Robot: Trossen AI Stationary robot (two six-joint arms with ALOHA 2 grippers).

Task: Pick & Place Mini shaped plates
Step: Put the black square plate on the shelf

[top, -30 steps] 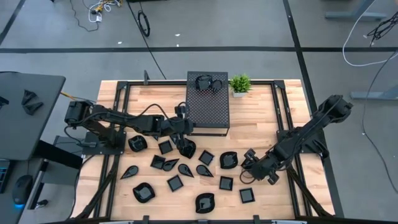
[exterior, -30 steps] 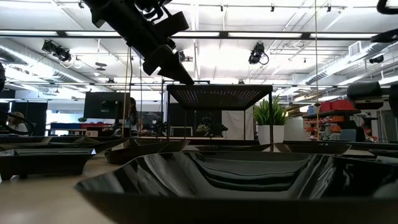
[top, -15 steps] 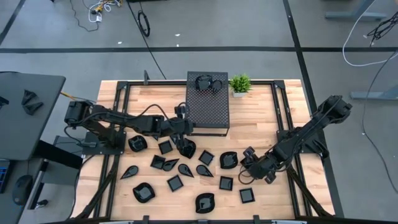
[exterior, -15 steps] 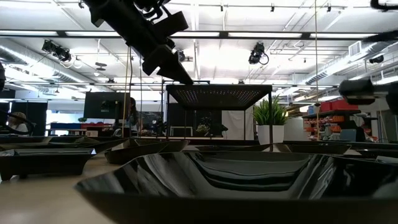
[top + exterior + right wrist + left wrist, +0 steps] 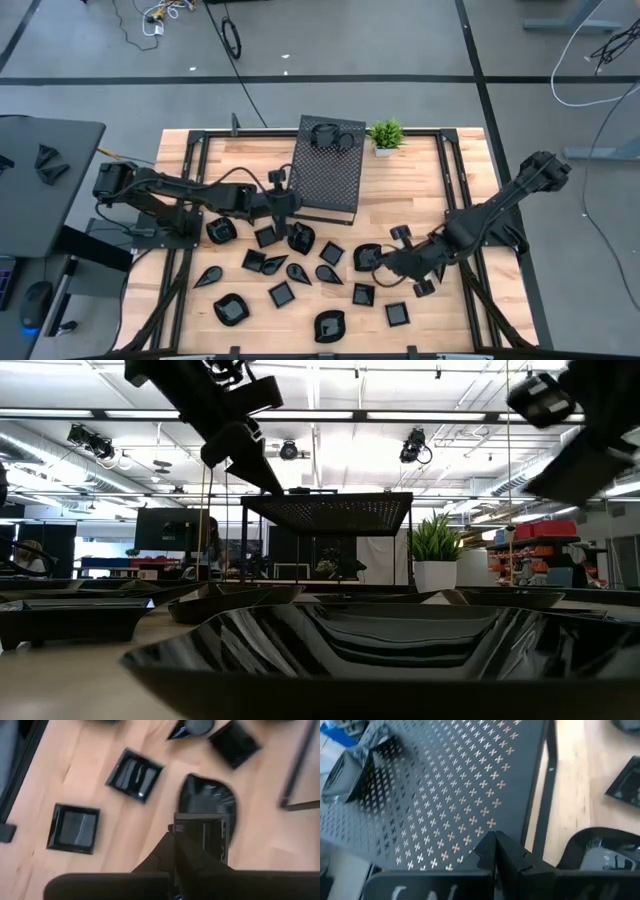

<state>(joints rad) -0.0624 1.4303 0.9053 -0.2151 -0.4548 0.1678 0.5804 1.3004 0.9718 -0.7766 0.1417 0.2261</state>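
Several mini shaped plates (image 5: 282, 293) lie scattered on the near half of the wooden table; the right wrist view shows three square ones (image 5: 134, 774) and a rounded one (image 5: 207, 800). My left gripper (image 5: 283, 205) is shut on the near left corner of the big black perforated box (image 5: 330, 170), which carries a few dark pieces (image 5: 335, 134) at its far end. My right gripper (image 5: 380, 262) is raised over the table's right middle and shut on a small square plate (image 5: 205, 840). The low view shows the right arm (image 5: 580, 430) only as a blur. My left gripper pinches the edge of the box's perforated top (image 5: 490, 827) between its two fingers, at the near left corner. The fingers come slanting down from the table's left. My right gripper pinches the square plate's rim (image 5: 181, 831) from above. The plate hangs clear of the table, tilted, over the rounded plate.
A small green potted plant (image 5: 386, 135) stands at the far edge, just right of the box. Black frame rails (image 5: 445, 190) run along the table's left and right sides. Bare wood (image 5: 410, 190) lies right of the box.
My right gripper has risen from the table and swung toward its middle, rolling as it went, with the square plate now clear of the wood. My left gripper has pulled the box's near left corner toward the table's left edge, so the box has skewed.
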